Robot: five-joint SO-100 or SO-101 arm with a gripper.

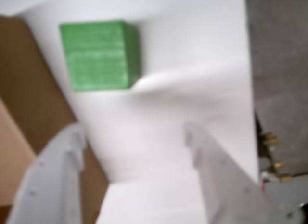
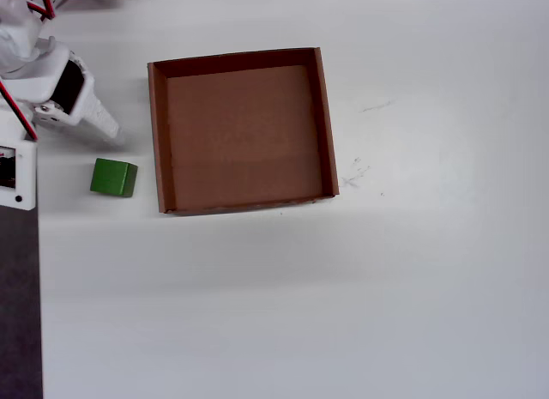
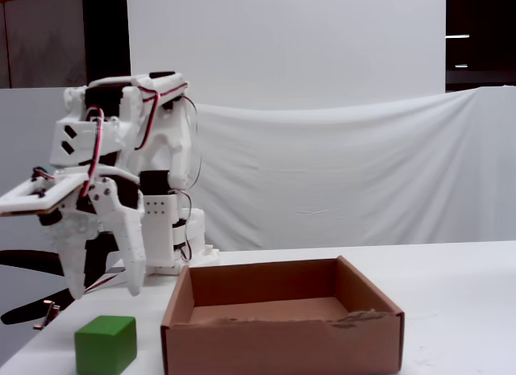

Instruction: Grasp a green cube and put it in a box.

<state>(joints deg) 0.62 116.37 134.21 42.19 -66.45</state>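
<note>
Above green cube point(image 3: 106, 343): gripper point(image 3: 105, 293) parted, beside box point(image 3: 282, 339).

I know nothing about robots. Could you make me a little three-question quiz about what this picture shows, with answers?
1. True or false: the green cube lies inside the box.
2. In the overhead view, the cube sits on which side of the box: A left, B right, C above?
3. Fill in: in the fixed view, the gripper hangs ____ the cube, not touching it.

Key: 1 false, it is on the table outside; 2 A; 3 above, with its jaws open.
</note>
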